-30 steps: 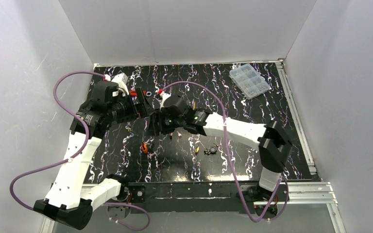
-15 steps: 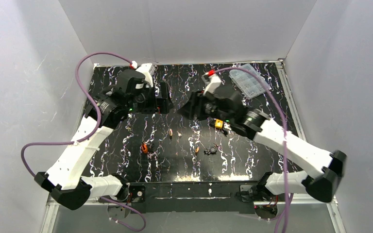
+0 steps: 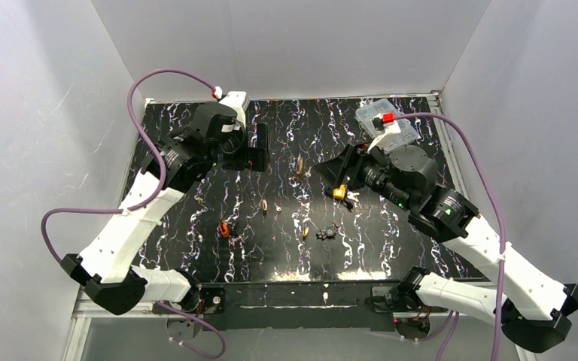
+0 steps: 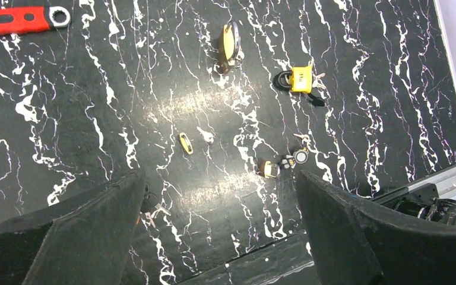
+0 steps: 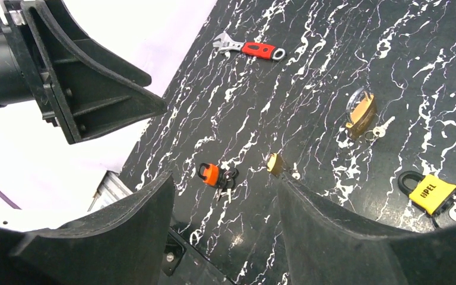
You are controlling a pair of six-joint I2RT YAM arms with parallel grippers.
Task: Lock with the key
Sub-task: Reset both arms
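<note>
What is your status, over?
Left gripper open, empty. Right gripper open, empty. Lock lies on table, key beside it. Yellow padlock close by.

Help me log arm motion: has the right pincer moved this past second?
Yes. In the top view it swung rightward: the right pincer was left of the brass lock, and now sits right of it, near the clear box.

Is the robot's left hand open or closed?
Open. The left gripper holds nothing; its black fingers stand far apart in the wrist view.
</note>
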